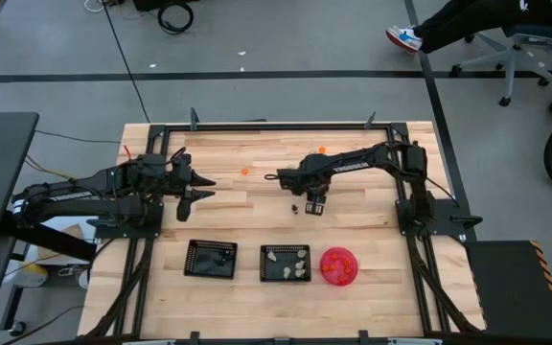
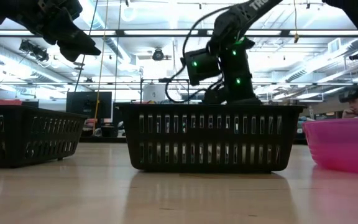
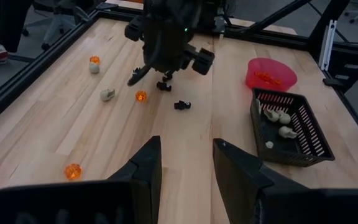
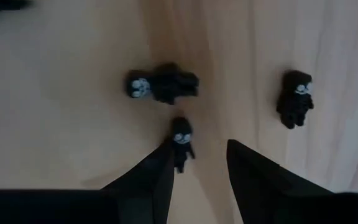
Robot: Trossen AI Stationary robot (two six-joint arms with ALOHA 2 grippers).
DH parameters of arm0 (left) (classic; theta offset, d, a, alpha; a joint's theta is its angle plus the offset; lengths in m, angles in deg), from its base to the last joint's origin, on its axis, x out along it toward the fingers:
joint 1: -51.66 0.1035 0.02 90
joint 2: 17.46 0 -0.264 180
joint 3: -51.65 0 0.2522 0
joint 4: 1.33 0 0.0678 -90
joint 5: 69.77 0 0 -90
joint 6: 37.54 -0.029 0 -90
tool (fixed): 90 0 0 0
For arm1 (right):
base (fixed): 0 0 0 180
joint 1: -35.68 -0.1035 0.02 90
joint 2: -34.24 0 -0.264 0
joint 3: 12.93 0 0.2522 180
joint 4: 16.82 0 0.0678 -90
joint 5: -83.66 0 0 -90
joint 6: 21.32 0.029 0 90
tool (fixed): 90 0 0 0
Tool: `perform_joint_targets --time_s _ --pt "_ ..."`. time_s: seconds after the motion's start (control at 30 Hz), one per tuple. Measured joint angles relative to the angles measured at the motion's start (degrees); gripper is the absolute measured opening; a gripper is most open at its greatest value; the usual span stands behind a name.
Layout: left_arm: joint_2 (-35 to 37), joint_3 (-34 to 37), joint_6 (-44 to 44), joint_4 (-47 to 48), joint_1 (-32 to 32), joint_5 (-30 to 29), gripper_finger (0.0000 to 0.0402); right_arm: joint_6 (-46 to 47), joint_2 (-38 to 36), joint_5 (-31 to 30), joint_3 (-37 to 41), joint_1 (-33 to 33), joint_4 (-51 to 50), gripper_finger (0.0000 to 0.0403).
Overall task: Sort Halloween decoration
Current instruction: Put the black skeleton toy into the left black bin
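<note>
High view, right arm: reaches from the table's right edge toward the centre, wrist bent down; the right gripper (image 1: pixel 314 205) points down at the pale wooden plank table (image 1: pixel 372 240), over small black trinkets (image 1: pixel 296 206).
High view, left arm: extends level from the left edge; the left gripper (image 1: pixel 199 187) is above bare wood, fingers spread, holding nothing.
High view, containers: left black square mesh tray (image 1: pixel 211 259), middle black mesh tray (image 1: pixel 286 263) holding cream pieces, round pink bowl (image 1: pixel 339 266) holding orange pieces, in a row near the front edge.
Low view: right arm descends behind the middle tray; the left gripper hangs high at upper left.
Left wrist view: orange trinkets (image 3: pixel 73 171) and cream trinkets (image 3: pixel 107 94) lie scattered on the wood, mostly apart, one orange and one cream side by side.
Right wrist view, jaws: partly open, empty; the left-hand fingertip (image 4: pixel 166 158) is touching or just beside one tiny black figure (image 4: pixel 181 142); two more black figures (image 4: pixel 164 84) lie near.
</note>
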Motion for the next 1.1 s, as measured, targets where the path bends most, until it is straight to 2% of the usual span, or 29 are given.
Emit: perform_joint_targets --time_s 0.2,0.43,0.6,0.9,1.1 --pt "-0.01 -0.01 0.37 -0.36 0.0 0.0 0.0116 -1.35 -0.28 1.79 3.66 0.87 4.96 0.0151" --pt "-0.02 0.01 0.39 -0.36 0.0 0.0 0.0116 -2.31 -0.35 5.82 4.39 1.84 6.21 0.0145" --pt "-0.02 0.0 0.37 -0.35 0.0 0.0 0.0116 -2.47 -0.28 6.18 4.46 1.83 6.95 0.0119" --pt "-0.02 0.0 0.35 -0.36 0.0 0.0 0.0116 -1.53 -0.07 6.53 3.81 1.2 6.35 0.0045" --pt "-0.02 0.01 0.31 -0.36 -0.02 -0.81 0.0116 -0.81 0.49 6.85 0.1 -0.72 4.75 0.0044"
